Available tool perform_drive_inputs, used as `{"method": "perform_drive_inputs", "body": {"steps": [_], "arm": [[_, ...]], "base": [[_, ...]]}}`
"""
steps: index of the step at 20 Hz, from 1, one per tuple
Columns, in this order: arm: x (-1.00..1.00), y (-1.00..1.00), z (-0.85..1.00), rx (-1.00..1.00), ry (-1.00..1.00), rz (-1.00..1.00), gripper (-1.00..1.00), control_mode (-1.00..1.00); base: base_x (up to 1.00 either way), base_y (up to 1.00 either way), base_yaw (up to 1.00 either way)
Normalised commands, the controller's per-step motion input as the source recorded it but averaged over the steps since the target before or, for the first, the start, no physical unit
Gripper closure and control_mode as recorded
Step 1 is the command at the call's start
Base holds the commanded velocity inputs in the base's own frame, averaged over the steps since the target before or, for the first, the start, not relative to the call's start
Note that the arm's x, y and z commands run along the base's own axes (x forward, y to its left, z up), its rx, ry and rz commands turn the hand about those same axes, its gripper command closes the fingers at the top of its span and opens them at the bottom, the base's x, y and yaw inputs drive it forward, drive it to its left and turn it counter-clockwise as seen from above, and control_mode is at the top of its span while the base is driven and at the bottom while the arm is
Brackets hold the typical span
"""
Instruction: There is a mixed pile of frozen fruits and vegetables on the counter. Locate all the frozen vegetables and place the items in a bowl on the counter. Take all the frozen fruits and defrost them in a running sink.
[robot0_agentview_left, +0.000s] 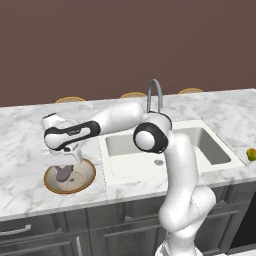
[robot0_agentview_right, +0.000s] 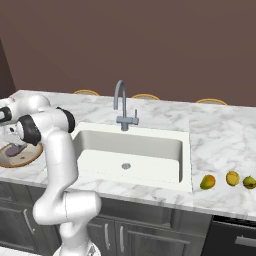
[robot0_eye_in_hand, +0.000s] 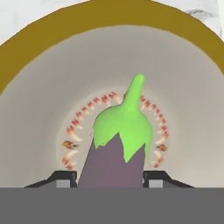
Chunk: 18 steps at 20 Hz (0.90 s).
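A dark purple eggplant (robot0_eye_in_hand: 116, 153) with a green stem cap sits between my finger tips (robot0_eye_in_hand: 63, 178), and my gripper (robot0_eye_in_hand: 109, 179) is shut on it. It hangs low inside the tan-rimmed bowl (robot0_eye_in_hand: 43, 35), over the dotted centre; I cannot tell whether it touches the bottom. From the left base, the gripper (robot0_agentview_left: 64, 162) is over the bowl (robot0_agentview_left: 91, 172) on the counter (robot0_agentview_left: 25, 140), left of the sink (robot0_agentview_left: 200, 145). From the right base, the eggplant (robot0_agentview_right: 15, 150) shows in the bowl (robot0_agentview_right: 31, 154). Far right lie three fruits (robot0_agentview_right: 208, 182), (robot0_agentview_right: 249, 182).
The gooseneck tap (robot0_agentview_right: 120, 105) stands behind the white sink (robot0_agentview_right: 130, 150). Three thin tan-rimmed discs (robot0_agentview_left: 70, 99), (robot0_agentview_left: 133, 94), (robot0_agentview_left: 190, 91) lie along the counter's far edge. My arm reaches left across the sink's left end. One fruit (robot0_agentview_left: 251, 154) shows at the right edge.
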Motion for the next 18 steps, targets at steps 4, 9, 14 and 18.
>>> {"method": "perform_drive_inputs", "body": {"steps": [4,9,14,18], "arm": [[0.13,-0.27,-0.42,0.0,-0.06,-0.08,1.0,-1.0],[0.03,-0.01,-0.31,0.0,-0.06,-0.06,1.0,-1.0],[0.0,0.14,-0.15,0.0,-0.01,-0.04,-1.0,-1.0],[-0.03,-0.08,0.05,0.0,0.0,-0.03,-1.0,-1.0]], "base": [[0.0,0.0,0.0],[0.0,0.0,0.0],[0.0,0.0,0.0],[0.0,0.0,0.0]]}}
